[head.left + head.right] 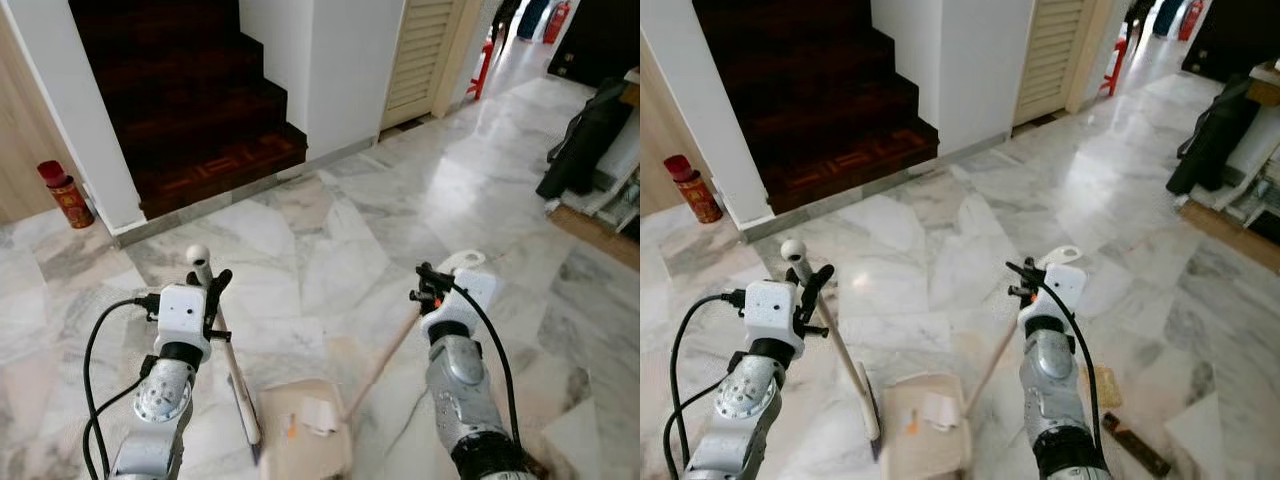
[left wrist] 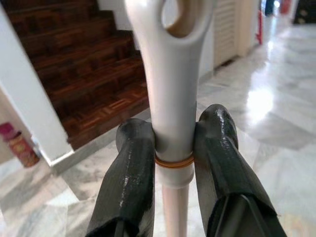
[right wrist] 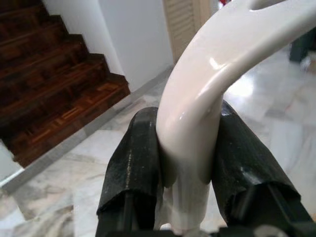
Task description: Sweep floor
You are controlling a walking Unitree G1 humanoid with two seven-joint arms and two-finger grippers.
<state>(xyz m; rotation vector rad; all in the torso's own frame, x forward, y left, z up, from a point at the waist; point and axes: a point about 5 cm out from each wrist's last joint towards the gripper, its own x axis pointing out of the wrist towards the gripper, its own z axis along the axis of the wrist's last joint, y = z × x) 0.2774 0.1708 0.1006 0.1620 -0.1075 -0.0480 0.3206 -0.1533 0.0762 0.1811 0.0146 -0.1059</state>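
Both claws clamped on cleaning tool handles above the marble floor (image 1: pixel 330 230).

The left claw (image 2: pixel 173 148) grips the smooth white broom handle (image 1: pixel 225 345) below its looped end; the shaft slants down to the brush head just beside the dustpan (image 1: pixel 305 430). The right claw (image 3: pixel 185 148) grips the glossy curved dustpan handle (image 1: pixel 385 362), slanting down to the beige pan, which holds paper scraps (image 1: pixel 318 415). Dark wooden stairs (image 1: pixel 190 90) rise beyond the pan.
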